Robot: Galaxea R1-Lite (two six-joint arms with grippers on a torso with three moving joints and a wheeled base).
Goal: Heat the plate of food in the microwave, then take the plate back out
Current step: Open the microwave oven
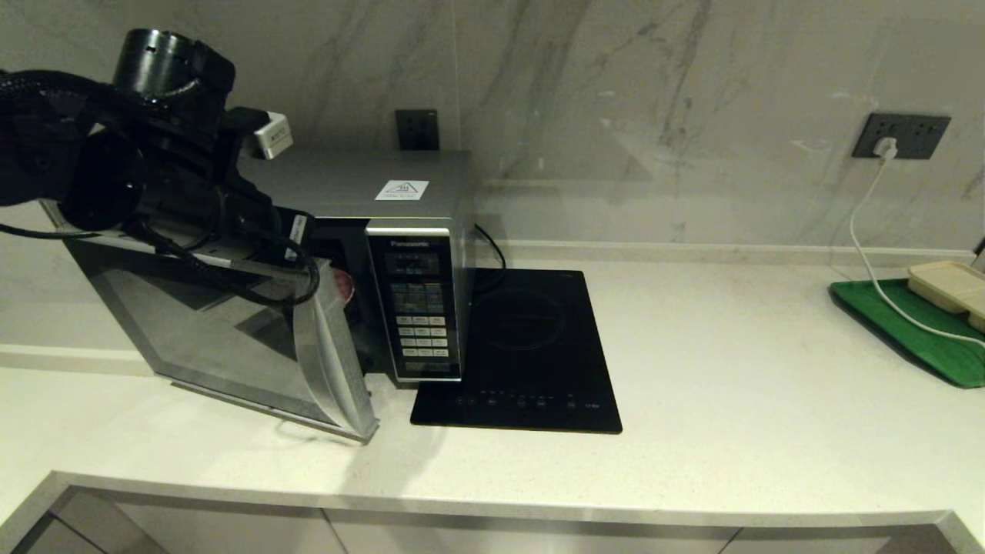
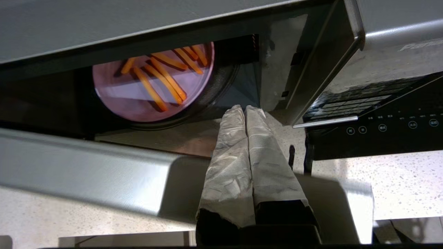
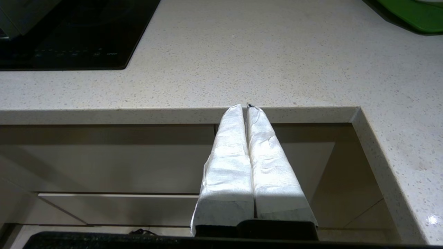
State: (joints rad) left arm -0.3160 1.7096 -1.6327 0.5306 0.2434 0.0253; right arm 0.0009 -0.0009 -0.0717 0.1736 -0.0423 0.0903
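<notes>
The silver microwave (image 1: 419,308) stands at the left of the counter with its dark glass door (image 1: 215,331) swung partly open. Inside, the lilac plate of food (image 2: 152,90) lies on the turntable with several orange fries on it; in the head view only a sliver of the plate (image 1: 344,286) shows through the gap. My left arm (image 1: 154,169) reaches over the door. My left gripper (image 2: 245,110) is shut and empty, just outside the cavity opening, beside the door's silver edge (image 2: 86,166) and short of the plate. My right gripper (image 3: 245,108) is shut and empty, parked at the counter's front edge.
A flat black induction cooktop (image 1: 531,354) lies right beside the microwave. At the far right a green tray (image 1: 916,331) carries a beige compartment tray (image 1: 950,285), with a white cable (image 1: 869,254) running across it from a wall outlet.
</notes>
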